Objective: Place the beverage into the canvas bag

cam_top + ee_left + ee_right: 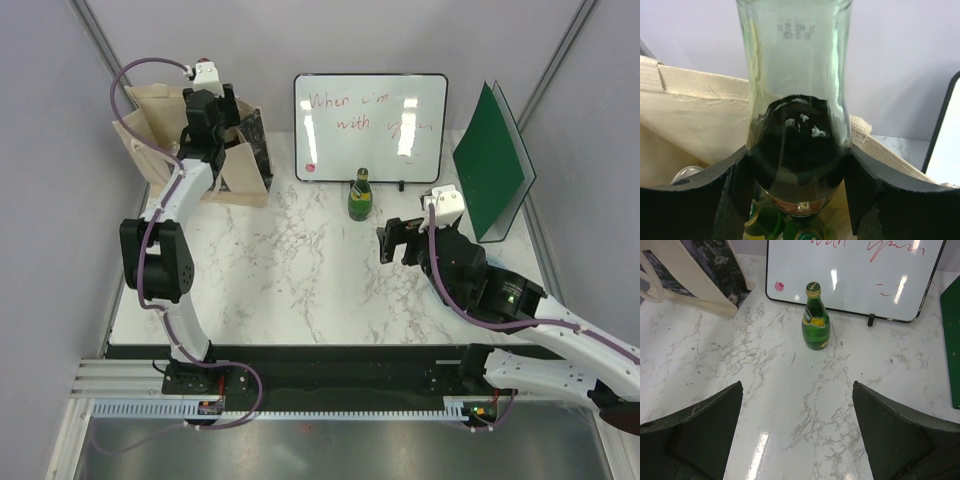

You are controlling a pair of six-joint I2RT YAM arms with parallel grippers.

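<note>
**Figure: Left hand holding a bottle at the mouth of the bag; right hand open over the table**

Your left hand (210, 115) is reached out to the far left corner of the table (290, 290), over the canvas bag (150, 130). The bag stands there with its mouth open and its black print facing the whiteboard (370, 125). In the left wrist view, the two dark fingers (735, 200) of that hand are clamped on a clear glass bottle (795, 100), one pressing each side of its body. The lower part of the glass bottle holds dark liquid and carries a red-edged label band. Its upper part is empty glass with small printed characters. The beige wall of the bag rises behind the glass bottle, and its lower end points into the bag's mouth. Green bottle tops (765, 225) show inside the bag beneath it.

Your right hand (398, 240) hovers over the right half of the table with its jaws wide apart and nothing between them. It faces a green bottle (815, 322) with a yellow label. This green bottle stands upright just in front of the whiteboard, well apart from the right hand and from the bag. A green folder (492, 165) stands propped at the table's right edge, beside the whiteboard.
</note>
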